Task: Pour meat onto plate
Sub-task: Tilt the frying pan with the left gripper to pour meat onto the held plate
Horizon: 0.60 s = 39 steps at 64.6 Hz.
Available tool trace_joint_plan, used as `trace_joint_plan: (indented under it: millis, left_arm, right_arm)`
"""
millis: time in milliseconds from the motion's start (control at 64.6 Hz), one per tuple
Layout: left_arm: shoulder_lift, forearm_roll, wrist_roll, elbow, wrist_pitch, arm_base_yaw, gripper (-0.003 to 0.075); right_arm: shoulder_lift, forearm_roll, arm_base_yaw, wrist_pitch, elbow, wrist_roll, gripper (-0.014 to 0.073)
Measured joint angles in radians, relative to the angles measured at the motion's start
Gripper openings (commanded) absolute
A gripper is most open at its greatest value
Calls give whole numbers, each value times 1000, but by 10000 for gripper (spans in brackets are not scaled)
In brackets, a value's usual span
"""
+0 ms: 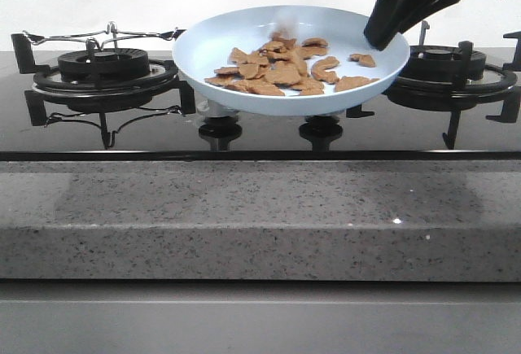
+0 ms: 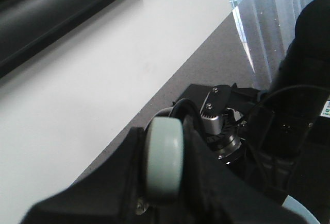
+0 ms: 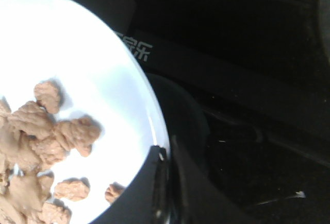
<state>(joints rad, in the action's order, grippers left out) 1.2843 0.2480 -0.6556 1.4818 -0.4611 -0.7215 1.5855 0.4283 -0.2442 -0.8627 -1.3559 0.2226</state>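
Note:
The pale-blue plate point(image 1: 203, 53) hangs tilted a little above the stove, between the two burners. Several orange-brown slices of meat point(image 1: 277, 69) lie in its middle and right part. My right gripper point(image 1: 383, 41) is shut on the plate's right rim. In the right wrist view the plate point(image 3: 93, 54) and the meat point(image 3: 41, 131) fill the left side, and the right gripper point(image 3: 165, 183) clamps the rim. My left gripper point(image 2: 165, 131) is out of the front view; in the left wrist view it is shut on a pale rounded pan handle point(image 2: 164, 159). The pan's bowl is hidden.
A black burner with a wire rack point(image 1: 102, 65) stands at the left and another burner point(image 1: 452, 65) at the right under the right arm. Two knobs point(image 1: 220, 130) sit below the plate. A grey speckled counter edge point(image 1: 244, 207) runs along the front.

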Motion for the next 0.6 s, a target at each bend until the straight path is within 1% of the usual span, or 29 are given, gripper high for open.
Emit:
trace_joint_plan:
  millis: [201, 402, 464, 526, 604]
  left_arm:
    - [-12, -42, 10, 0, 0, -22, -20]
    - [-12, -50, 86, 0, -5, -17, -20]
    - [-12, -48, 111, 0, -21, 0, -20]
    - [-12, -25, 124, 0, -54, 40, -20]
    - [-12, 58, 129, 0, -74, 112, -20]
  right_arm:
    - [0, 0, 0, -2, 0, 0, -61]
    - [0, 0, 0, -4, 0, 0, -61]
    - [0, 0, 0, -4, 0, 0, -61]
    - [0, 0, 0, -4, 0, 0, -61]
    - [0, 0, 0, -4, 0, 0, -61]
